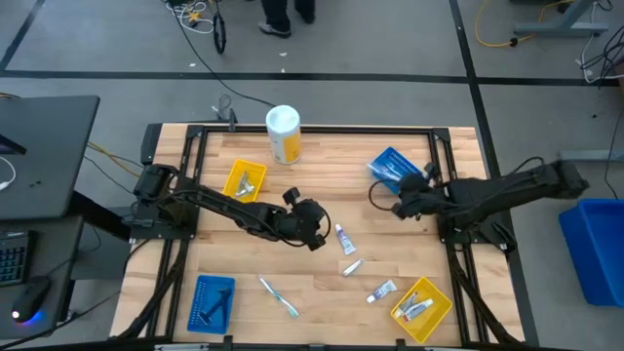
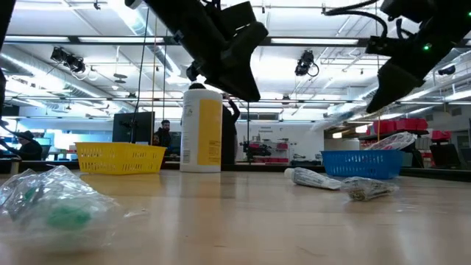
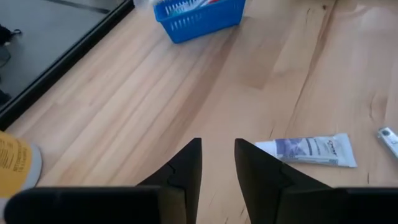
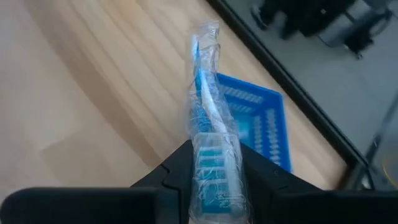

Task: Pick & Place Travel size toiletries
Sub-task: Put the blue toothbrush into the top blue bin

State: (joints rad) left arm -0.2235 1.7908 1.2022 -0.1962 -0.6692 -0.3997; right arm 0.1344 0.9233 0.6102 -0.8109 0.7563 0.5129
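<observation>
Both arms up: right gripper (image 4: 214,163) clamps wrapped toothbrush (image 4: 208,118), left gripper (image 3: 217,163) slightly parted, empty.

Both arms are matte black, chunky jointed tubes with thin black cables looping off them, each ending in a dark two-finger left gripper (image 3: 217,163) or right gripper (image 4: 214,163) with wedge-shaped black fingers, plus a tiny green light.

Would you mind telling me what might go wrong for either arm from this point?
The right pincer grips a wrapped toothbrush by one end; its slick wrapper could slip before reaching the blue basket. The left pincer hangs open beside the white tube, not over it, so closing there might miss or nudge it.
</observation>
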